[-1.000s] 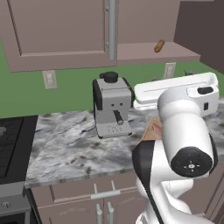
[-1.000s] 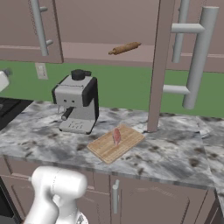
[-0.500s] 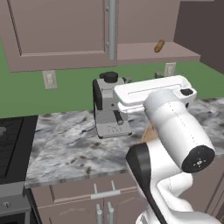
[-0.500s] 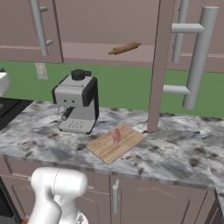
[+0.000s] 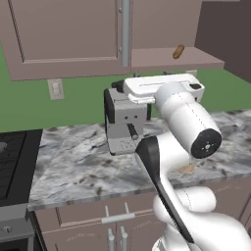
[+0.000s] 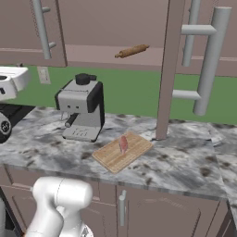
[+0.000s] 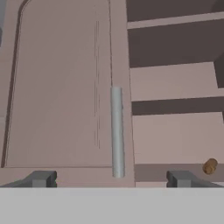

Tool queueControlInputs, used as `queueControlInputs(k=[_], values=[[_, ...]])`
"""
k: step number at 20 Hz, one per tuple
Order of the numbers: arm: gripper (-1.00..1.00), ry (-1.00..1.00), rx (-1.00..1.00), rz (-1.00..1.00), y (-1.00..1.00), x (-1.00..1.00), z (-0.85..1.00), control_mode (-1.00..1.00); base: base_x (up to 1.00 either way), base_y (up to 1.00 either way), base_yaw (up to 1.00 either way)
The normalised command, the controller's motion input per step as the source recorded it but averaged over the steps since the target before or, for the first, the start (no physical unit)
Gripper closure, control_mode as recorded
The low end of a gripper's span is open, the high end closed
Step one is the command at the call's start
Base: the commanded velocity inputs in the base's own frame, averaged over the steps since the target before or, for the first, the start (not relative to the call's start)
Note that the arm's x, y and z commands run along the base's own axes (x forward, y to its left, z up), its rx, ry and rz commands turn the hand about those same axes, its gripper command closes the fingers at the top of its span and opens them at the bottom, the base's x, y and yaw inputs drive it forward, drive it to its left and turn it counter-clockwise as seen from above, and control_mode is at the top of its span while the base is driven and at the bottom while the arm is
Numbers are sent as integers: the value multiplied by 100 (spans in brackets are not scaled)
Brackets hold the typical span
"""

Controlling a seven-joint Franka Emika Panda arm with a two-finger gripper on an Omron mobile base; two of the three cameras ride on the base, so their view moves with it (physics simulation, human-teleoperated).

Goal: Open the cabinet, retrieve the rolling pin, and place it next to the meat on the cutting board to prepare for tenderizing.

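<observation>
Cabinet [image 6: 115, 28] open, rolling pin [image 6: 132, 51] shelved

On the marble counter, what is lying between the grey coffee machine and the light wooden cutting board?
Nothing: the right base view shows bare marble counter between the grey coffee machine and the light wooden cutting board.

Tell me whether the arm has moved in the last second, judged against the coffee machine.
Yes. In the left base view, the arm has swung left, now covering the right part of the coffee machine.

The white arm [image 5: 184, 117] bends forward at the elbow, its tool [image 7: 112, 178] spread wide, gripping nothing.
</observation>
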Motion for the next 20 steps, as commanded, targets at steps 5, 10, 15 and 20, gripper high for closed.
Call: queueControlInputs(k=[5, 10, 15, 20], values=[[-100, 3, 0, -9, 0, 53, 0, -100, 0, 0, 0], [-100, 0, 0, -8, 0, 47, 1, -100, 0, 0, 0], [-100, 0, 0, 0, 0, 63, 0, -100, 0, 0, 0], [-100, 0, 0, 3, 0, 60, 0, -100, 0, 0, 0]])
